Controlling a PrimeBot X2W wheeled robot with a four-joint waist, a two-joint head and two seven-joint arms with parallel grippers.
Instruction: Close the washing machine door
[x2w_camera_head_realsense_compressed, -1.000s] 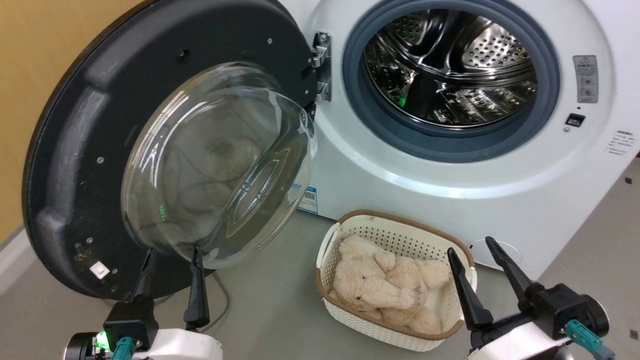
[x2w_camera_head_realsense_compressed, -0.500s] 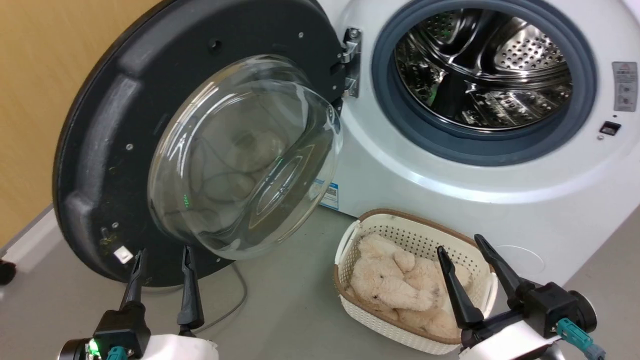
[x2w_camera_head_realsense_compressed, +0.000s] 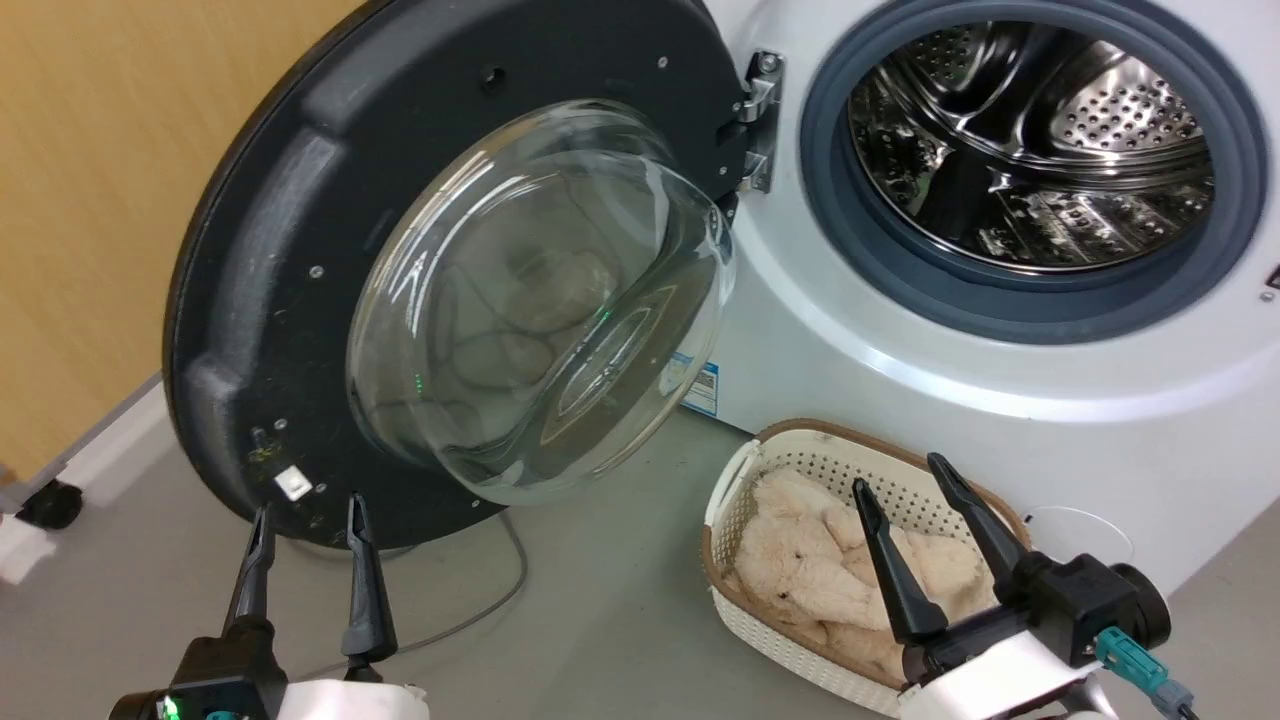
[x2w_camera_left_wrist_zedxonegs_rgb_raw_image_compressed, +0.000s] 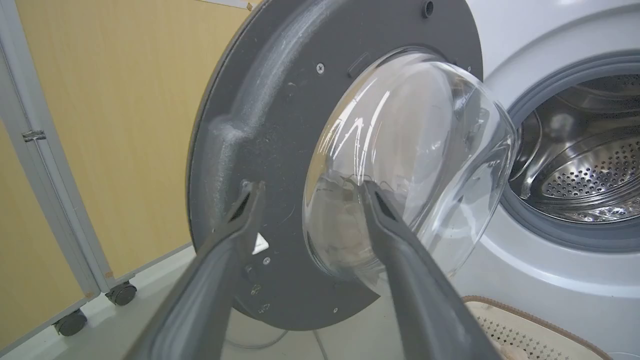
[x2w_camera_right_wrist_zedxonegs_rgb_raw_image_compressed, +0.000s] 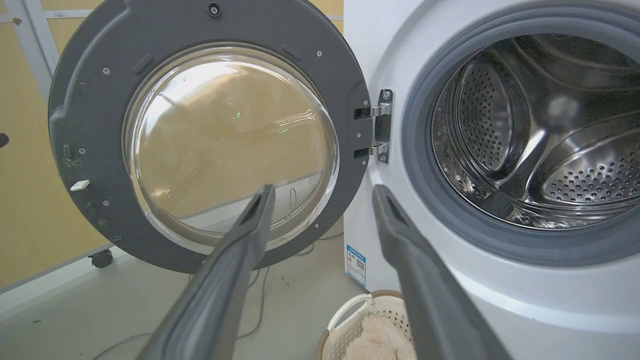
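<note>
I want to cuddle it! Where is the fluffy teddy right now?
In the head view, lower right, the fluffy teddy lies in the white basket on the floor before the washing machine, just behind the right gripper.

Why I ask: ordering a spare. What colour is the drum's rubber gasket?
Grey-blue gasket, clearest in the right wrist view.

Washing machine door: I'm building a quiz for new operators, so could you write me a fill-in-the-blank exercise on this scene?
1. The washing machine door stands wide ____ on the washing machine.
2. The plush toy lies inside the white ____ on the floor.
3. The steel drum looks ____ of laundry.
4. The left gripper and the right gripper both have their jaws ____, holding nothing.
Missing words: open; basket; empty; open.
</note>
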